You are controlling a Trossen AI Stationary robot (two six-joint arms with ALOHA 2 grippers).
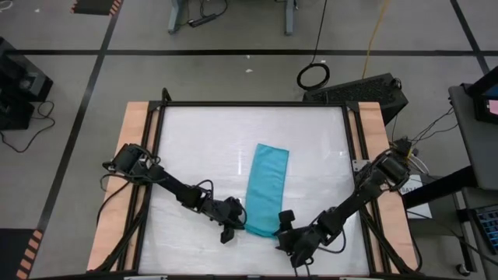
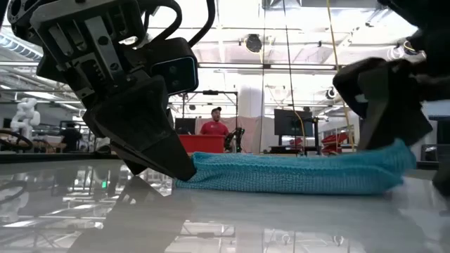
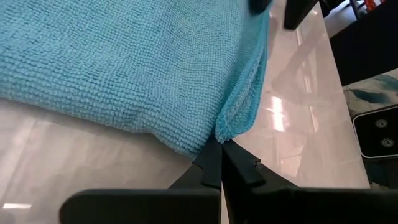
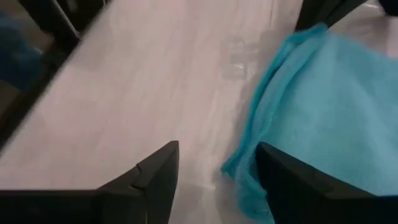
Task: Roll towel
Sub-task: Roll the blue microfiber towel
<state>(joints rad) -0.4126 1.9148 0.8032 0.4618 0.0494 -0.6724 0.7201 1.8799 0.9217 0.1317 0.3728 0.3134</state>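
Basically, rolling isn't started: the towel (image 1: 266, 189) is lying as a long folded strip on the table (image 1: 194, 140), running from mid-table toward the near edge, a bit right of centre, and I'm seeing no curl or tube anywhere along it. I'm working both near corners of it. My left gripper (image 1: 231, 230) is sitting at the near-left corner with its fingers (image 3: 211, 168) pressed together, tips touching the cloth edge right where the hem bunches; in the left wrist view I can't tell whether any fabric is actually pinched between them or they're just butting against it. My right gripper (image 1: 283, 224) is at the near-right corner with its fingers (image 4: 155, 171) standing well apart, the towel's corner lying between them on the table, nothing held. From table height the near end is looking slightly thick and lumpy, but that reads as a fold, not a turn. Left to do, in my judgement: secure both near corners, tuck the end over, then roll toward the far edge.
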